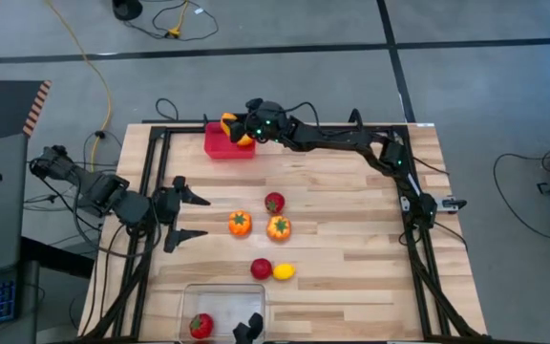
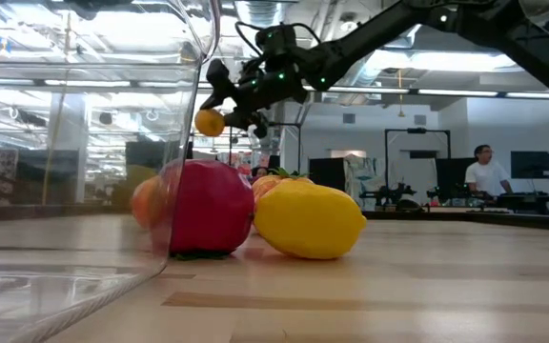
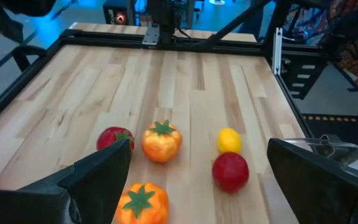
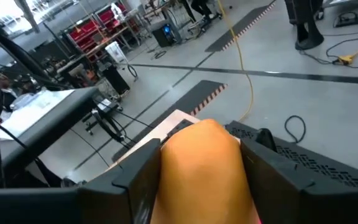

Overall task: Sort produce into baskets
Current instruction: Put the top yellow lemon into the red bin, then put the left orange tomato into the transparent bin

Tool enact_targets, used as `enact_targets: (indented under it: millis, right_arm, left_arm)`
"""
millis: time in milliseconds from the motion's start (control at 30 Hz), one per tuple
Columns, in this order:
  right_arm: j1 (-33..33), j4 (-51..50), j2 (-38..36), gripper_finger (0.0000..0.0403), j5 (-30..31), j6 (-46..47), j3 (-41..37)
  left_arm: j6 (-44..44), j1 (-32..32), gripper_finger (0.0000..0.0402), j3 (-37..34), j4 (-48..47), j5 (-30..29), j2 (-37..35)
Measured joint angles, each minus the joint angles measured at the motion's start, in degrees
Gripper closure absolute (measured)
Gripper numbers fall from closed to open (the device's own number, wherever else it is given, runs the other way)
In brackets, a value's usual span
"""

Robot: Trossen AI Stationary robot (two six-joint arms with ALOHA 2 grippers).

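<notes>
Tabletop: clear bin [image 1: 220, 304] with red fruit [image 1: 200, 326].

Readable text: none in any view.
Labels or brands: none legible on the produce, the baskets or the arms.
Numbers and signs: none that can be made out on the table or in the room behind.

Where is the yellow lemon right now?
In the high view the yellow lemon lies on the table's near middle, touching a red fruit on its left, just beyond the clear bin.
</notes>
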Motion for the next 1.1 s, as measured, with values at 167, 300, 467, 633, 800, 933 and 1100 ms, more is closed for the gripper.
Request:
enact_targets:
  millis: [167,300,467,633,800,933,1100]
  right_arm:
    - [0.04,0.26,-0.09,0.0154,0.05,0.0,0.0]
    - [-0.03,-1.15,-0.09,0.0144,0.1,0.0,-0.02]
    - [-0.6,-0.77,-0.11,0.0136,0.12,0.0,-0.02]
    - [-0.72,-0.93,-0.11,0.0132,0.01,0.02,-0.03]
    - [-1.8,-2.89,-2.53,0.0132,-11.65,-0.18,-0.23]
    - [-2.19,-8.17,-8.29,0.0132,-14.9,-5.12,-0.09]
    - [-0.49,-20.64,-16.64,0.0132,-14.47,-13.56,-0.09]
  left_arm:
    - [1.37,0.0,0.0036,-0.02,0.01,0.03,0.04]
    - [1.4,0.0,0.0036,-0.02,0.03,0.03,0.04]
    - [1.4,0.0,0.0036,-0.02,0.03,0.03,0.04]
    - [1.4,0.0,0.0036,-0.02,0.03,-0.04,0.04]
    - [1.27,0.0,0.0036,-0.04,0.4,-1.29,0.37]
    - [0.97,0.17,0.0036,-0.07,1.64,-3.9,2.0]
    - [1.67,2.33,0.0036,-0.07,2.03,-2.87,6.26]
